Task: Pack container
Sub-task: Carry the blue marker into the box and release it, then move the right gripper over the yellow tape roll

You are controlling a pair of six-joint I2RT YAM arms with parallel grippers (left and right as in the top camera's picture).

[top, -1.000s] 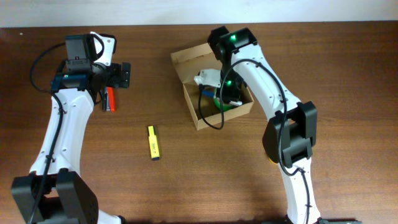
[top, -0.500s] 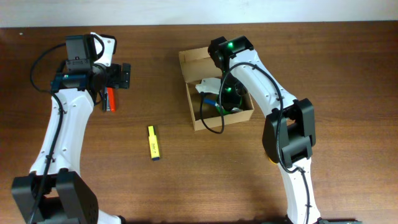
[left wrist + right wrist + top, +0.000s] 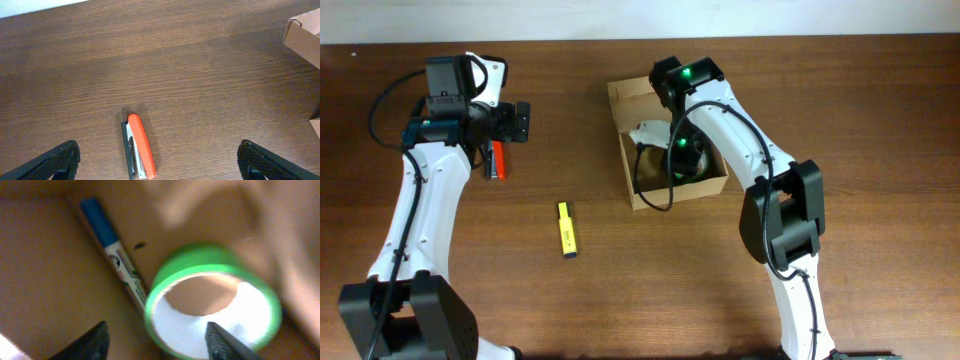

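**Container** (image 3: pixel 680 192): a tan cardboard box, flap open, on the surface right of centre, beneath the right arm. It sits a little squarer to the surface edge than a second ago. On its floor a green tape roll (image 3: pixel 212 300) lies flat beside a blue-capped marker (image 3: pixel 112 250), apparently touching it. The right gripper (image 3: pixel 160 340), closed a second ago, now has its jaws parted above the roll and grips nothing. The marker appears to have just been released, so it can be counted as packed. The left gripper (image 3: pixel 157 155) is spread wide and empty, hovering over a red stapler (image 3: pixel 140 150). A yellow highlighter (image 3: pixel 566 229) lies well apart. Both are probably yet to be packed.
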